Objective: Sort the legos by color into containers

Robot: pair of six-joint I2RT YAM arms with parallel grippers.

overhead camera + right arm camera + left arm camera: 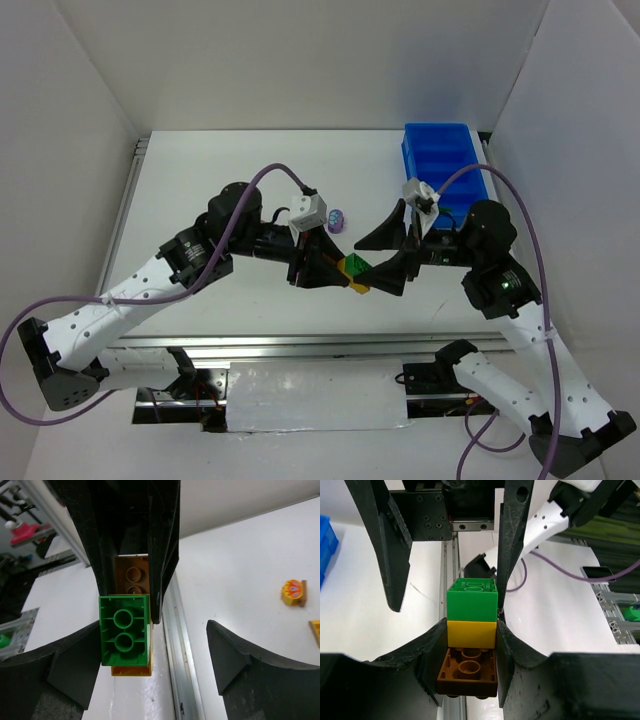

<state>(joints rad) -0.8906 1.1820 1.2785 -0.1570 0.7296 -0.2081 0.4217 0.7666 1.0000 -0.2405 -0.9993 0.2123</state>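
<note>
My left fingers (520, 665) were pinching a brick stack (471, 630) by its lower part. It had a green brick (472, 600) at the outer end, a yellow brick (471, 634) in the middle and a brown brick (468, 672) deepest in the grip. The stack hung between my two arms over the table (200, 180), well apart from the blue tray (440, 150) at the far right corner. My right fingers (235, 650) stood spread on either side of the green brick, one just beside it and the other clear of it, pinching nothing.

I judged the step in hand to be pulling the stack apart, so that each colour could go to its own compartment. The next move called for my right fingers to close on the green brick alone and work it off while the left gave nothing.

The middle brick looked yellow from one wrist and nearer orange from the other. I could not see what lay inside the tray. A purple brick (337, 220) lay beyond my left wrist. A small printed yellow piece (294, 592) was too small to name, and another yellow piece (315, 630) was cut off at the frame edge.
</note>
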